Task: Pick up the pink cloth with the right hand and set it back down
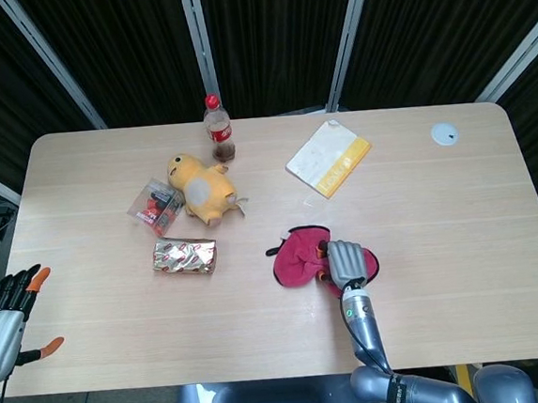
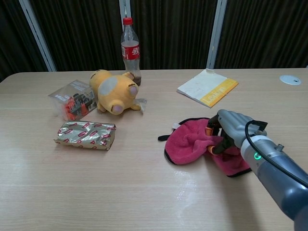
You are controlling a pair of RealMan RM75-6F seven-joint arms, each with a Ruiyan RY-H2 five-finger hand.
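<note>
The pink cloth, a crumpled pink rag with a dark edge, is near the middle of the table, right of centre. My right hand grips its right part, fingers curled into the fabric, and the cloth hangs bunched from it just above or on the tabletop. Off the table's front left corner my left hand hangs with fingers spread and nothing in it; the chest view does not show it.
A yellow plush toy, a cola bottle, a clear packet of snacks and a foil packet stand at the left. A yellow-edged notebook lies at the back right, a white disc far right.
</note>
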